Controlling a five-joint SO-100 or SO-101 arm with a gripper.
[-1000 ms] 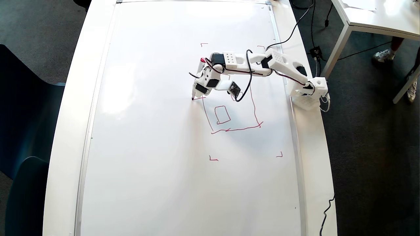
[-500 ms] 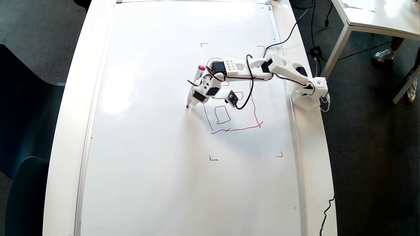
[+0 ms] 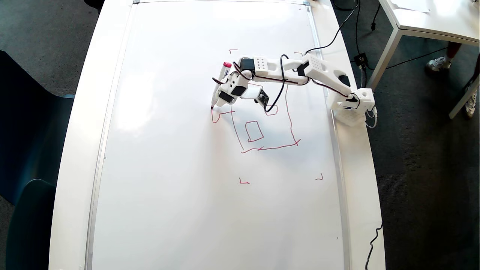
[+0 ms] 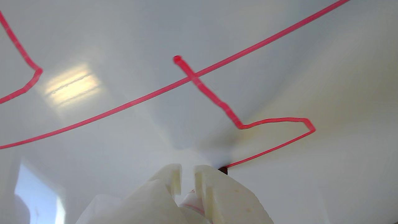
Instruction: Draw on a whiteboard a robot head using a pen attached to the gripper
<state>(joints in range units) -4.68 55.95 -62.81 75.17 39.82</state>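
Note:
The whiteboard (image 3: 180, 195) fills most of the overhead view. On it is the robot head (image 3: 262, 148), a red outline with a small box (image 3: 254, 131) inside and a stalk leading left to a partly drawn small box (image 3: 215, 117). The white arm reaches left from its base (image 3: 352, 108). Its gripper (image 3: 221, 98) is shut on the pen (image 3: 222, 80), red cap up and tip touching the board at the small box's top left. In the wrist view the fingers (image 4: 169, 182) sit at the bottom around the pen. The pen tip (image 4: 222, 170) meets the red line (image 4: 270, 149).
Red corner marks (image 3: 243, 182) (image 3: 319, 178) (image 3: 233, 50) lie around the drawing. A smaller white table (image 3: 431, 22) stands at top right, with cables (image 3: 337, 33) and a person's shoe (image 3: 437, 64) nearby. Dark chairs (image 3: 30, 131) are on the left. A black cable (image 3: 373, 243) hangs at bottom right.
The pen tip ran down and left from the stalk's end, then back up, leaving the bottom and left sides of the small outside box. The arm swung with it.

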